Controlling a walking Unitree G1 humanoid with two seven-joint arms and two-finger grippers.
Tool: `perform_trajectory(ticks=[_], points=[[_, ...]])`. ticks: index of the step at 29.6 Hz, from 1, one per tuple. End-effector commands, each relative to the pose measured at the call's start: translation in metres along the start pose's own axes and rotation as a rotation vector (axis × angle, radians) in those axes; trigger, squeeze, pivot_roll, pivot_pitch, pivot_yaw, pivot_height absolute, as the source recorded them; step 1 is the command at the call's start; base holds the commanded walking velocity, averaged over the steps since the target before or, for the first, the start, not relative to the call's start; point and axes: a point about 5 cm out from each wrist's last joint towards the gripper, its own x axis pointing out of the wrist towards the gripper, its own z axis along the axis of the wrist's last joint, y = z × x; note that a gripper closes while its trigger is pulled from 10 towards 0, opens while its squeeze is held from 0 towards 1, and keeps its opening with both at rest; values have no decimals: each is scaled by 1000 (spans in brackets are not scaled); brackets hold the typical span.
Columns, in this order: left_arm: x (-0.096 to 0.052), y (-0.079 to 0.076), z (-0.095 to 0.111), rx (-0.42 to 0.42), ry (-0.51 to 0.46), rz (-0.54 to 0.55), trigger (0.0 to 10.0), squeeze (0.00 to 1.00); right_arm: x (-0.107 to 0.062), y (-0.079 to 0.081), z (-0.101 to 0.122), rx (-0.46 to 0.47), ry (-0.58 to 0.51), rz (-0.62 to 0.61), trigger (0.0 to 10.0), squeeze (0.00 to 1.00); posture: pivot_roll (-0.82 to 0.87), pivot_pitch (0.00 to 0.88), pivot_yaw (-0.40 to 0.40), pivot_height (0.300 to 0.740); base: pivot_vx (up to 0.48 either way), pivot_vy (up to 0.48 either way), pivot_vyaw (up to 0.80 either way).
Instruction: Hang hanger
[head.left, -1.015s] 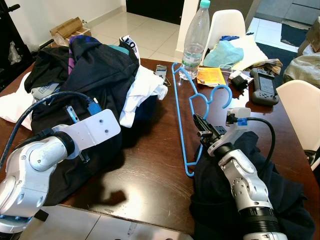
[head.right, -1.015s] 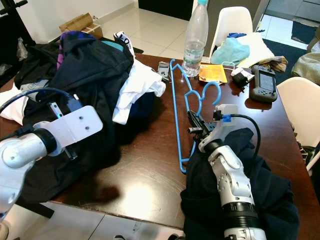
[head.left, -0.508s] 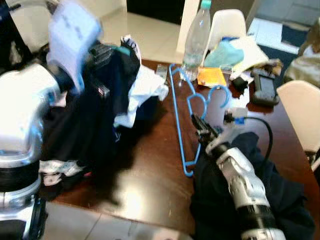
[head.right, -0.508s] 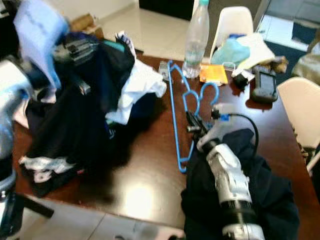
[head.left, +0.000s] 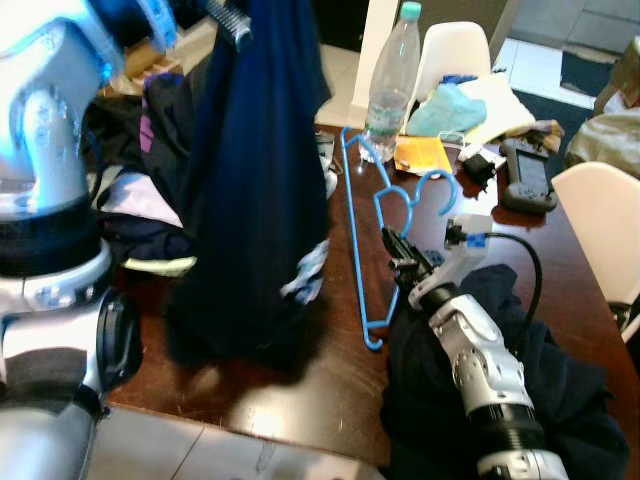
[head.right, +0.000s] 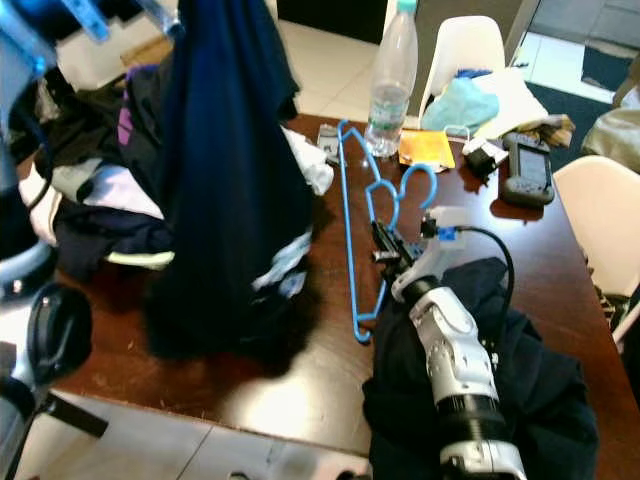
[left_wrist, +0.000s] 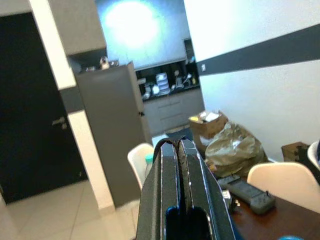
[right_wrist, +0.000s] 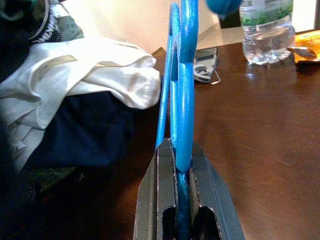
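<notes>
A blue plastic hanger (head.left: 349, 205) is held upright over the dark wooden table (head.left: 330, 390), its hook up and to the right. My right gripper (head.left: 397, 252) is held above the table and is shut on the hanger's near shoulder; in the right wrist view the blue bar (right_wrist: 182, 100) runs between the fingers. My left arm is raised high at the left. Its gripper (head.left: 230, 18) is shut on the top of a dark navy garment (head.left: 255, 200), which hangs down over the table's left half. The left wrist view has the fingers (left_wrist: 167, 165) pressed together, pointing at a far room.
A heap of clothes (head.left: 140, 200) covers the table's left end. More dark cloth (head.left: 570, 410) lies under my right arm. At the far side stand a water bottle (head.left: 392, 75), an orange packet (head.left: 420, 152) and a handheld console (head.left: 527, 172). White chairs (head.left: 600, 220) are on the right.
My left arm has swung up from table height, lifting the navy garment off the heap until it hangs. The right gripper has kept its hold on the hanger.
</notes>
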Motion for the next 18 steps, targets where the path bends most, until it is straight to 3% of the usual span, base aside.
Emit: perform_trajectory(ticks=[1,5,8,10,12,15,16,18], points=[[5,3,9,-17,-52,0,0,0,-4,-4,-11,1,42,-24,10000,0,250,85,-12,740,0,0,0],[20,0,19,-76,-109,-26,0,0,-2,-2,-12,2,35,-22,10000,0,245,74,-5,740,0,0,0],[36,-15,22,-151,-152,-108,0,0,-1,-2,-11,2,28,-24,10000,0,244,76,-6,740,0,0,0],[36,-15,22,-151,-152,-108,0,0,-1,-2,-11,2,28,-24,10000,0,244,76,-6,740,0,0,0],[51,-24,19,-240,-176,-155,0,0,-3,-4,-10,0,24,-34,10000,0,240,79,2,740,0,0,0],[56,-25,18,-274,-184,-161,0,0,-3,-5,-10,-1,23,-37,10000,0,240,79,2,740,0,0,0],[61,-20,19,-328,-215,-139,0,0,-4,-6,-11,-1,18,-45,10000,0,233,82,8,740,0,0,0],[61,-20,19,-328,-215,-139,0,0,-4,-6,-11,-1,18,-45,10000,0,233,82,8,740,0,0,0]])
